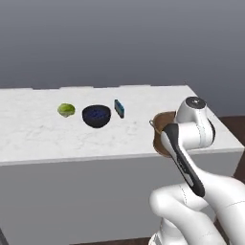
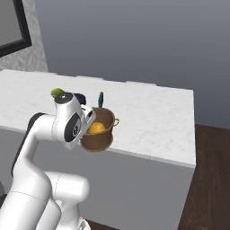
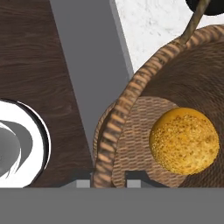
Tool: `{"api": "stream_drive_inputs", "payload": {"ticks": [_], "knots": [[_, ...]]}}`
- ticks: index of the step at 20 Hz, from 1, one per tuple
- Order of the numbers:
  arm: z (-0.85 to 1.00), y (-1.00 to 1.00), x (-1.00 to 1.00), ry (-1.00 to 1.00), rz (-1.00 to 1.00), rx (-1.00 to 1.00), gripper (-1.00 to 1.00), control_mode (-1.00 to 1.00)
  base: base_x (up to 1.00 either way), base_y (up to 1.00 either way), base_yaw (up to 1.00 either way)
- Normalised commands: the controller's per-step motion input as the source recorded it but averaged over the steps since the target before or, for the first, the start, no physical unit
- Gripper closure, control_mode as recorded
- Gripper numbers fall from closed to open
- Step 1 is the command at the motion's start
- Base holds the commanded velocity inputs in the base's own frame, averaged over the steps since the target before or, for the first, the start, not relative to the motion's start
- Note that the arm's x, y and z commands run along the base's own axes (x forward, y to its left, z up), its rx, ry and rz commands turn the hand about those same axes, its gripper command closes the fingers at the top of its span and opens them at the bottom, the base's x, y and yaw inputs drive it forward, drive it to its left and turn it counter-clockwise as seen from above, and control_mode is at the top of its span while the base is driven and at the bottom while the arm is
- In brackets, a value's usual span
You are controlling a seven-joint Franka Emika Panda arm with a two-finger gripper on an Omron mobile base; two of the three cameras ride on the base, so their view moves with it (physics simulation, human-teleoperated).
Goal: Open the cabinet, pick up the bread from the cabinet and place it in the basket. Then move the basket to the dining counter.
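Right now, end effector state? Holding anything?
End effector: closed on the basket rim, one finger on each side of the wall; the bread sits inside the basket.

Basket (image 3: 131,100) – brown woven wicker, ribbed rim, centre-right of hand view. Bread (image 3: 184,141) inside: golden-orange, speckled crust. Dining counter (image 1: 43,134): white marble w/ faint grey veins, plain grey front. On it, upper left of left base view – black bowl (image 1: 96,116) w/ dark blue contents, yellow-green round item (image 1: 66,110), small blue-and-black object (image 1: 119,108). Floor (image 3: 30,52) dark brown wood grain.
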Motion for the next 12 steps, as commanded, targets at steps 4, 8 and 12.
{"api": "stream_drive_inputs", "payload": {"ticks": [4,8,12], "knots": [[0.0,0.0,0.0,0.0,0.0,0.0,1.0,1.0,0.67,-0.3,-0.14],[0.0,0.0,0.0,0.0,0.0,0.0,1.0,1.0,0.68,-0.12,-0.13],[0.0,0.0,0.0,0.0,0.0,0.0,1.0,1.0,0.47,-0.07,-0.04]]}}
